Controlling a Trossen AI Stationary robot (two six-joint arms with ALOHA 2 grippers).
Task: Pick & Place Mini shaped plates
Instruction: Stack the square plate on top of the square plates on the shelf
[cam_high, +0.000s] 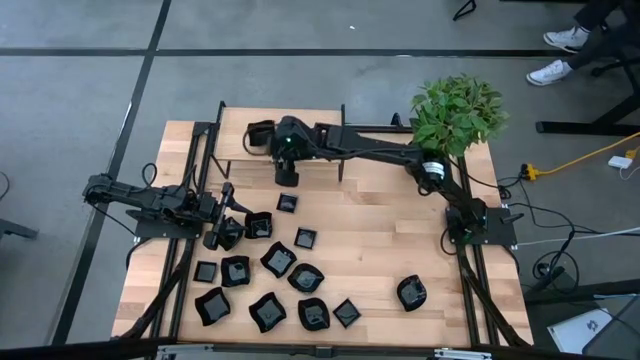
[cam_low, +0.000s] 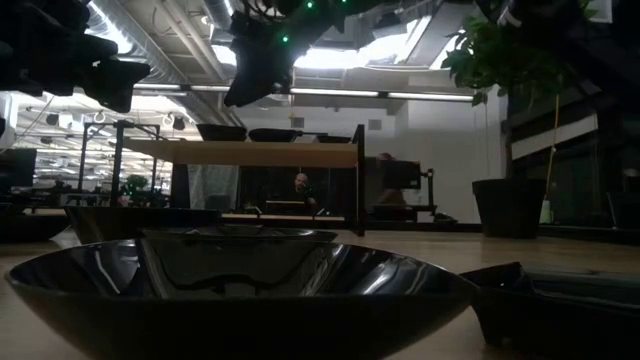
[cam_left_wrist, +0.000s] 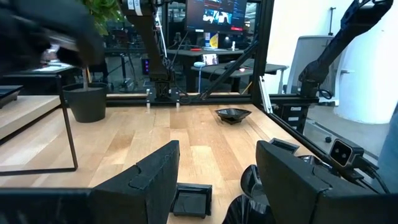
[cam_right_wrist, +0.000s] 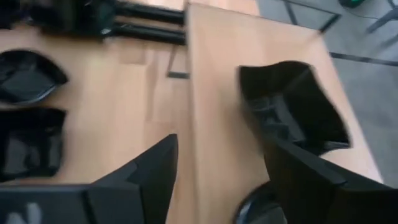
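My right fingers (cam_high: 262, 137) are spread wide over the raised shelf (cam_high: 330, 158) at the back of the desk (cam_high: 380, 240). A black plate (cam_right_wrist: 292, 112) sits on the shelf just beside one of them, clear of both pads. I judge it is free, because nothing presses on its rim and it rests flat on the wood. The shelf looks like the drop-off spot, so I reach all the way across from my base by the plant (cam_high: 458, 113).

My left fingers (cam_high: 222, 232) are apart too, well above the left part of the desk. They point out over the cluster of plates (cam_high: 275, 285) scattered there. One small square plate (cam_left_wrist: 191, 200) lies below them on the desk, and I grip nothing yet. I keep the gap wide so the raised rim can slide in.

One plate (cam_high: 411, 292) lies alone, well apart from the rest, toward the right. Most plates wait down here on the desk.
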